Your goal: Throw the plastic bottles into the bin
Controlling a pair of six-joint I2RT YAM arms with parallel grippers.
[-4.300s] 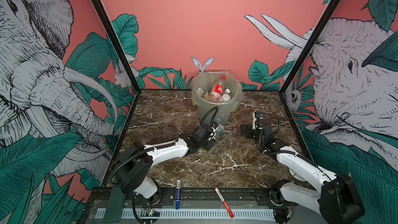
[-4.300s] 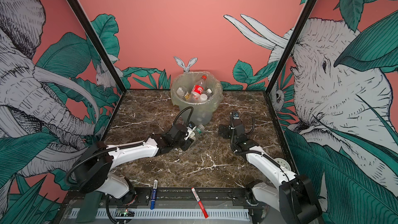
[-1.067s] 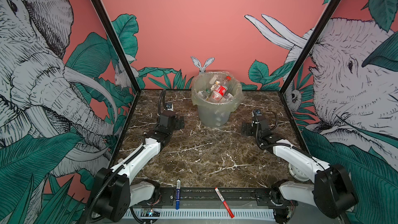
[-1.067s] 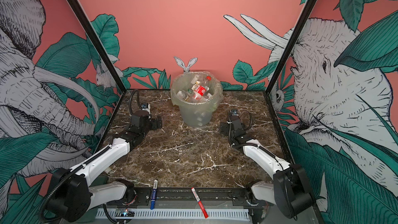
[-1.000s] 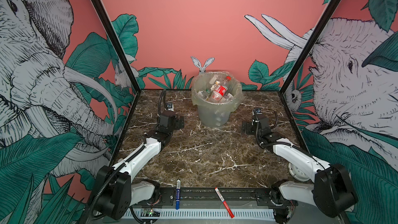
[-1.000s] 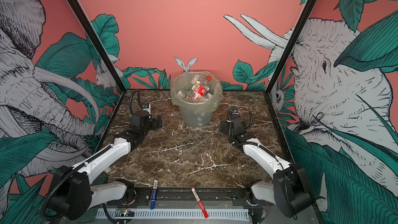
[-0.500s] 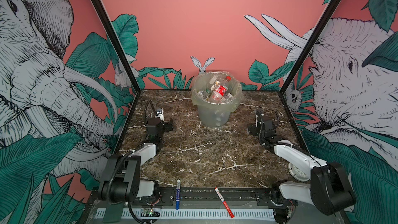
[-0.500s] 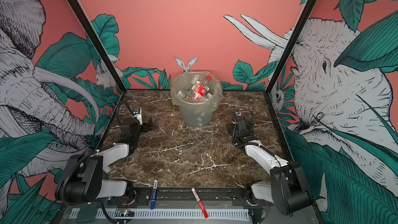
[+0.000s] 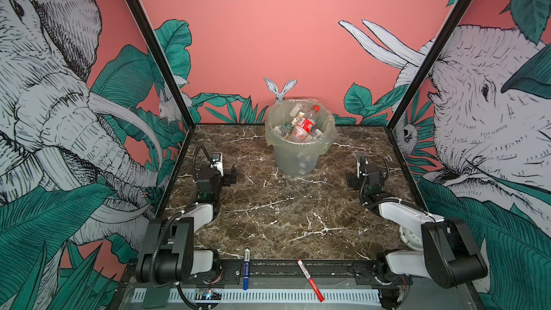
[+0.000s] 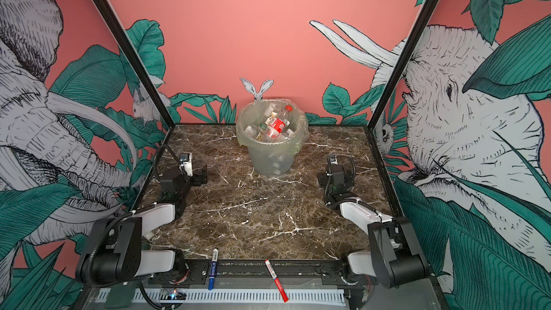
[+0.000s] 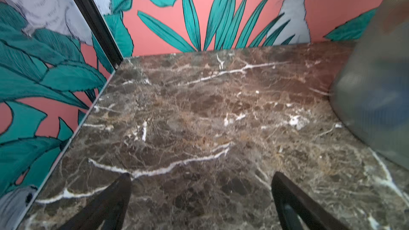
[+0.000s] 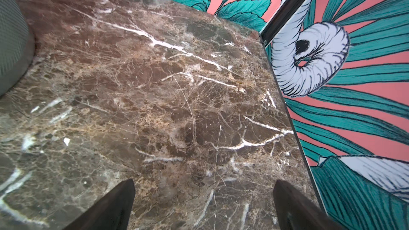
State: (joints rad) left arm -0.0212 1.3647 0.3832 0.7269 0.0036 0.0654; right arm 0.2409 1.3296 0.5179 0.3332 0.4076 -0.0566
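The small clear plastic bottles [image 9: 302,125] are lying inside the round grey-green plastic bin [image 9: 295,159], which is standing ahead of and between the grippers. The left gripper [image 11: 201,178] and the right gripper [image 12: 203,183] are hovering spread wide, carrying nothing, over the brown marble tabletop [image 9: 268,219]. Nothing appears to be awaiting throwing.

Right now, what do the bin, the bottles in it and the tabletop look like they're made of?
The bin looks like cloudy grey-green plastic; shapes inside show dimly through its wall. Its bag is thin clear film, crinkled and glossy over the rim. The bottles seem clear plastic with printed labels. The tabletop looks like polished brown marble with white veins, though it could be a print.
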